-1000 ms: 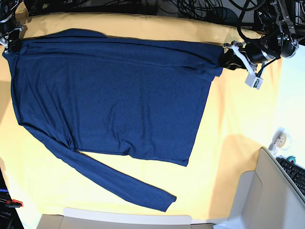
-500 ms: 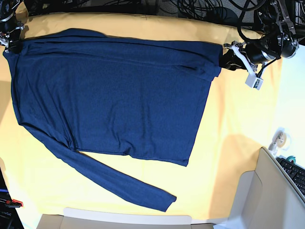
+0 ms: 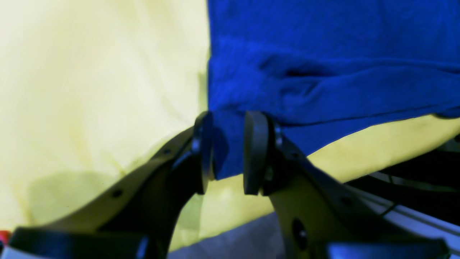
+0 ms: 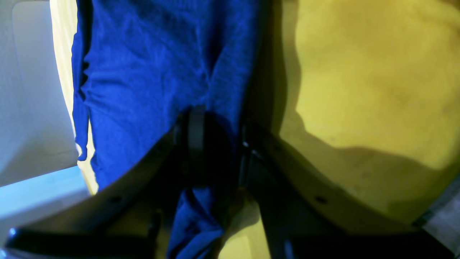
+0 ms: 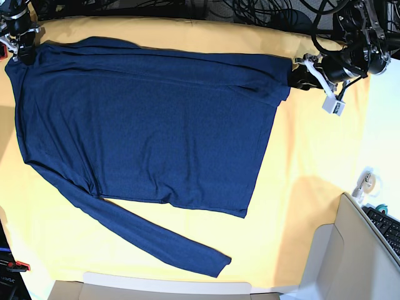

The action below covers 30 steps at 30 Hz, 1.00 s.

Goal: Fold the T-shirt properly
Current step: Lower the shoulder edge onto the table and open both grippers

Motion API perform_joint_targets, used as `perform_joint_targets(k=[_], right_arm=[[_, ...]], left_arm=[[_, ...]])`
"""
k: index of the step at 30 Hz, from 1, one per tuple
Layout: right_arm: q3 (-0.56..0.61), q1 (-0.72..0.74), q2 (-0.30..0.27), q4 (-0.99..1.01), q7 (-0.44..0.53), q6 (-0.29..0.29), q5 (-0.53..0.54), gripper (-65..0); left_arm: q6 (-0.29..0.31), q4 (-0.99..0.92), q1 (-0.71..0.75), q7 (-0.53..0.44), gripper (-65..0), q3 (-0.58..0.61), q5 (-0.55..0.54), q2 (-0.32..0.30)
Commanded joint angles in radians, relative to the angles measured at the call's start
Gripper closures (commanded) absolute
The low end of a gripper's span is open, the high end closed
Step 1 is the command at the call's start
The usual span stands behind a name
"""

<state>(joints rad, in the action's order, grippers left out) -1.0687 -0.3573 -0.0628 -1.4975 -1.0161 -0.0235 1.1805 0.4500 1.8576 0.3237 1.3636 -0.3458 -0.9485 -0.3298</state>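
The dark blue T-shirt (image 5: pixel 150 125) lies spread flat on the yellow cloth (image 5: pixel 312 162), one long sleeve (image 5: pixel 169 240) trailing toward the front. At its far right corner my left gripper (image 5: pixel 295 78) is raised; the left wrist view shows that gripper (image 3: pixel 228 162) closed on a fold of the shirt (image 3: pixel 323 54), which fills the gap between the pads. My right gripper (image 5: pixel 22 45) is at the shirt's far left corner. Seen from the right wrist, its jaws (image 4: pixel 219 154) are parted around bunched blue fabric (image 4: pixel 143 72) that hangs out below them.
A beige open box (image 5: pixel 350 250) and a keyboard (image 5: pixel 387 228) stand at the front right, with a white tape roll (image 5: pixel 369 182) beside them. Black cables (image 5: pixel 262 12) crowd the back edge. A pale board (image 5: pixel 162 289) runs along the front edge.
My right gripper has moved slightly. The left gripper and the right corner have stayed almost still.
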Motion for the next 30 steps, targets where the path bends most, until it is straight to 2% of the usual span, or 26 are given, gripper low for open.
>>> perform_joint_targets(k=[1,5,11,19,30], right_arm=[[0.003,-0.021,0.016,0.011,-0.062,0.043,-0.077,-13.0],[0.003,-0.035,0.021,0.008,-0.063,0.043,-0.073,-14.6],[0.003,-0.056,0.031,0.01,-0.063,0.043,-0.026,-31.6],[0.003,-0.102,0.031,0.008,-0.063,0.043,-0.009,-30.3],[0.003,-0.282,0.034,0.008,-0.063,0.043,0.172,-30.5]], left_arm=[[0.0,0.004,-0.007,0.0,-15.6,-0.002,-0.013,-0.013],[0.0,-0.013,-0.018,-0.003,-15.6,0.0,-0.014,-0.013],[0.002,-0.014,-0.016,-0.003,-15.6,0.001,-0.014,-0.013],[0.002,-0.014,-0.011,0.0,-15.6,0.001,-0.014,-0.013],[0.002,-0.013,0.035,-0.002,-15.6,0.001,-0.016,-0.013]])
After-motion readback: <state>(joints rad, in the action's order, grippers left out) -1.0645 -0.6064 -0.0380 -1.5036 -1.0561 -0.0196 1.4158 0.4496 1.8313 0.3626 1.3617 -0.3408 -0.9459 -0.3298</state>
